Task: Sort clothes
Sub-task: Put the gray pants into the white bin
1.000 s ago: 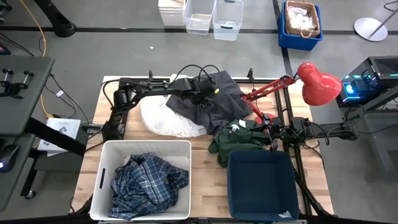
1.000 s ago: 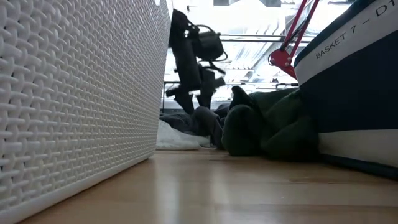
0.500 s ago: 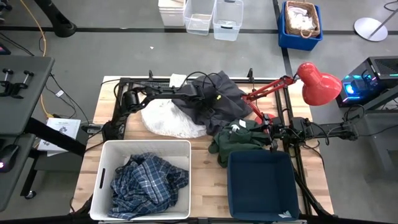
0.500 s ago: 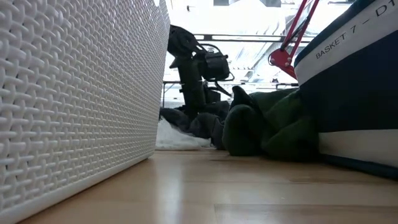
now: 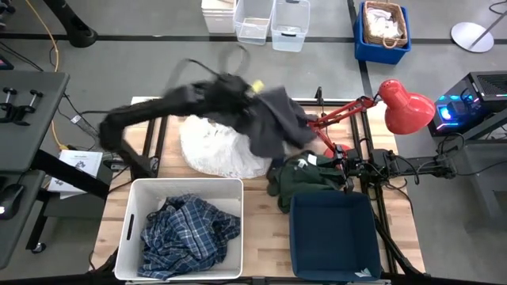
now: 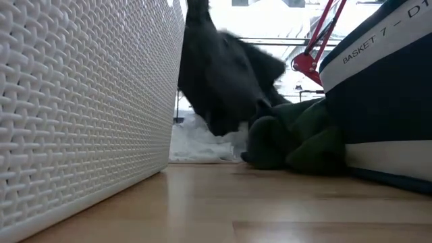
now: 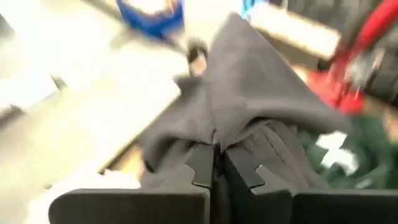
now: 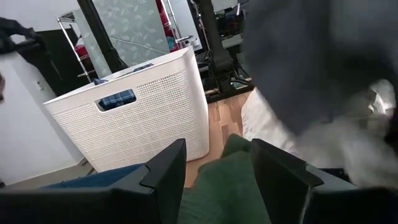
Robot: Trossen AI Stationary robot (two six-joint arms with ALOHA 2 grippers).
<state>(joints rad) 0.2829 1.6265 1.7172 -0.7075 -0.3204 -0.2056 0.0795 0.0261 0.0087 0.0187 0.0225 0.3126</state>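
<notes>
My left gripper [image 5: 244, 89] is raised over the table's far middle and is shut on the dark grey garment [image 5: 273, 119], which hangs below it [image 6: 223, 81]. The white garments [image 5: 214, 154] lie heaped on the table under it. The dark green garment with a white label [image 5: 305, 178] lies beside the blue basket. The plaid shirt [image 5: 186, 229] lies in the white basket. My right gripper [image 8: 217, 162] is open and low at the green garment [image 8: 217, 186], one finger on either side of a hump of it. My left gripper pinches a bunched fold of the dark grey garment [image 7: 217, 138] between its two shut fingers. The cloth is gathered into a peak at the fingers and hangs slack below them. Its lower end [image 6: 226, 125] reaches down to the white heap and the green garment.
The white woven basket [image 5: 135, 229] stands at the near left and the dark blue basket [image 5: 333, 237] at the near right. A red desk lamp [image 5: 404, 103] reaches over the far right corner. Bins and a blue crate stand on the floor beyond the table.
My left gripper went down into the dark grey garment, then swung up fast and toward the far left. The garment has come up off the pile with it and now hangs spread below the gripper, its lower end still at the heap. My right arm has kept still.
</notes>
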